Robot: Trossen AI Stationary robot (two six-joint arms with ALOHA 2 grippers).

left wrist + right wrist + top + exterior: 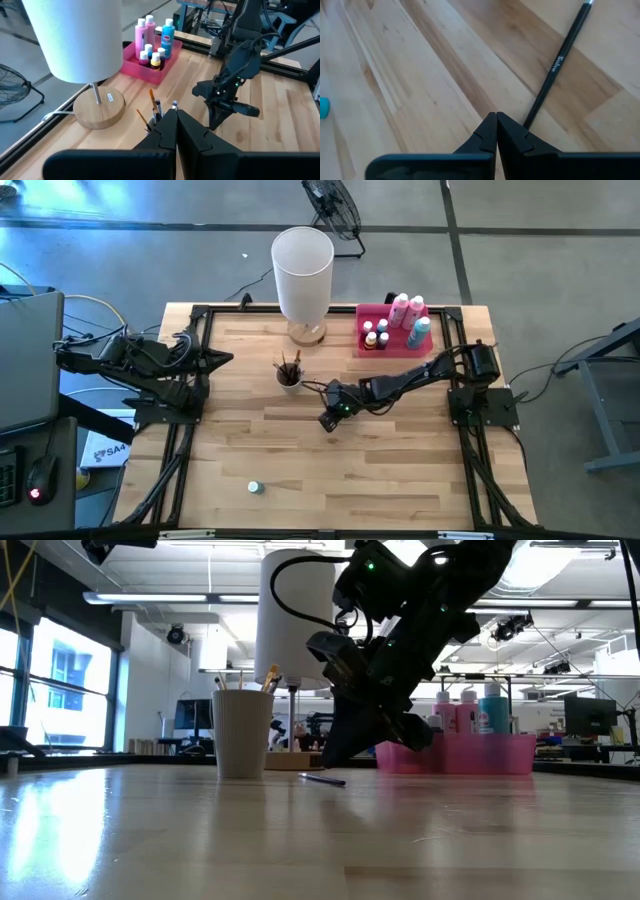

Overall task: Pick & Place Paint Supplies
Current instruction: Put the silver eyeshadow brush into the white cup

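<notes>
Paintbrushes (289, 364) upright in cup (289, 378); bottles (402, 323) in pink tray (366, 314).

Two tall pink bottles (145, 34) and one teal bottle (167, 39) are standing in one pink tray (137, 70), with four tiny bottles (156, 60) in front. One cup (289, 377) is holding several brushes. One brush (559, 62) is lying loose, and one tiny teal-capped bottle (254, 488) is sitting apart.

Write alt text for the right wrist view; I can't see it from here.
The right gripper, fingers shut, hangs just above the bare wooden table, its tips beside the end of a dark-handled paintbrush lying flat. A small teal object shows at the picture's edge.
</notes>
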